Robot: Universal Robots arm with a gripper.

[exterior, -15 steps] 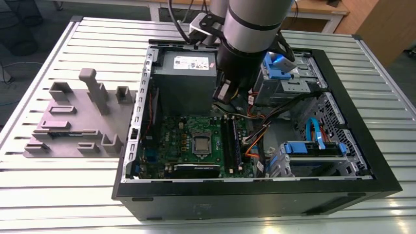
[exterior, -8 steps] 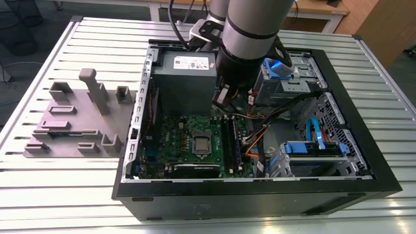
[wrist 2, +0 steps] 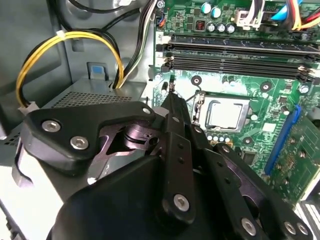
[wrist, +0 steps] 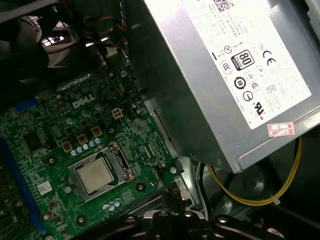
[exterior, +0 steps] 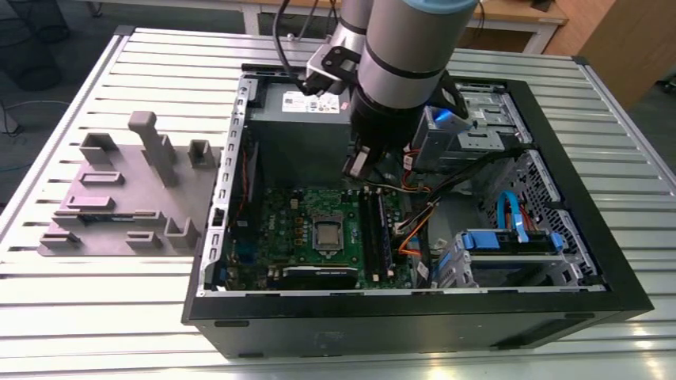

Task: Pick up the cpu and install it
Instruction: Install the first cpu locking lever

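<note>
Slatted metal table (exterior: 127, 317) holds an open black computer case (exterior: 423, 317) lying on its side, with a mauve-grey plastic tray (exterior: 95, 229) of upright blocks beside it toward the exterior view's left. Green motherboard (exterior: 269, 229) fills the case floor, grey power supply (exterior: 290, 107) at the far wall. Arm reaches down into the case; gripper (exterior: 356, 165) hangs above the board, near the power supply, apart from the socket. Fingers (wrist 2: 176, 125) look pressed together, closed, nothing between them. Cpu (exterior: 328, 234) sits flat in the metal-framed socket (wrist: 75, 176), silver top up, seen in both wrist views (wrist 2: 225, 114) (wrist: 97, 176). Yellow cable (wrist 2: 65, 40) loops by the power supply; black memory slots (wrist 2: 235, 62) run just beside the socket.
</note>
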